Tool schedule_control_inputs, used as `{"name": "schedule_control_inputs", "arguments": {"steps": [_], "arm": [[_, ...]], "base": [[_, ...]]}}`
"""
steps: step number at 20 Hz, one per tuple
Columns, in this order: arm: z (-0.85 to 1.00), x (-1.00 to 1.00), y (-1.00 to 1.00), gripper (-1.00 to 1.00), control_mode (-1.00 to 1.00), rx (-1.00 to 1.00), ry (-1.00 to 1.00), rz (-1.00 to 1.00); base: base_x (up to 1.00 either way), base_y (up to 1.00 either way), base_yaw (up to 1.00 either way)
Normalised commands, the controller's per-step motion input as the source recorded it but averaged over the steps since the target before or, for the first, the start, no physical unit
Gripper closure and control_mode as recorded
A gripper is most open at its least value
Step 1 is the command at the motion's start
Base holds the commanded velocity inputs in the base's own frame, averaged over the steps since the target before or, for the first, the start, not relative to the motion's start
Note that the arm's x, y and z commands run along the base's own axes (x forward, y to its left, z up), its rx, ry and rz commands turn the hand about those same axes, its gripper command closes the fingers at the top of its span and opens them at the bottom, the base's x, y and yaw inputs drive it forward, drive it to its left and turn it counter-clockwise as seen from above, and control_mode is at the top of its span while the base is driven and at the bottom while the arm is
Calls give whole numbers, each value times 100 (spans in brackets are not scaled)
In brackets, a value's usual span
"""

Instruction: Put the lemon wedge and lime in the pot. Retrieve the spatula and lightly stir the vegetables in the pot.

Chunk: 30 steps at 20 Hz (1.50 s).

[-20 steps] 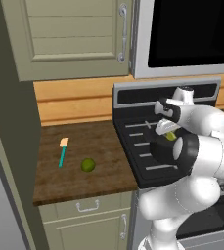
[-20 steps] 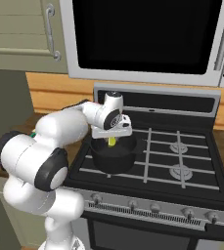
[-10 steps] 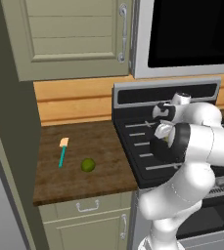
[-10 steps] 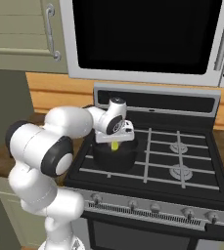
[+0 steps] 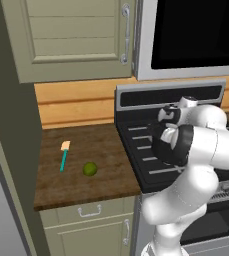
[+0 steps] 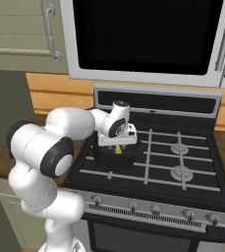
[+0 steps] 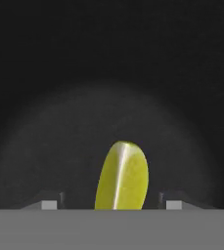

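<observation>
My gripper hangs over the dark pot on the stove's front left burner, pointing down into it. In the hand view the pale yellow lemon wedge stands on edge between my fingertips, with a clear gap on each side, against the pot's dark inside. The gripper is open and the wedge shows just below it at the pot's mouth. Back on the wooden counter, the round green lime lies beside the teal-handled spatula; both are well left of the arm.
The black stove has free burners to the pot's right. A microwave hangs above it, and a cabinet hangs above the counter. A tall dark panel borders the counter on the left.
The jaws have spread apart and no longer press on the lemon wedge. The hand has stayed over the pot while the elbow swung in closer; lime and spatula have not moved.
</observation>
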Motion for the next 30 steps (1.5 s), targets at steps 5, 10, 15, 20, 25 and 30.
{"name": "schedule_control_inputs", "arguments": {"steps": [5,10,15,20,25,30], "arm": [[0,-25,10,-100,-100,0,0,0],[19,-3,38,-100,-100,0,-2,0],[59,-1,21,-100,-100,0,-4,0],[65,-34,5,-100,-100,0,-6,-5],[30,-37,2,-100,-100,0,-7,-6],[0,-1,23,-100,-100,0,-1,0]], "base": [[0,0,0],[0,0,0],[0,0,0],[0,0,0],[0,0,0],[0,0,0]]}}
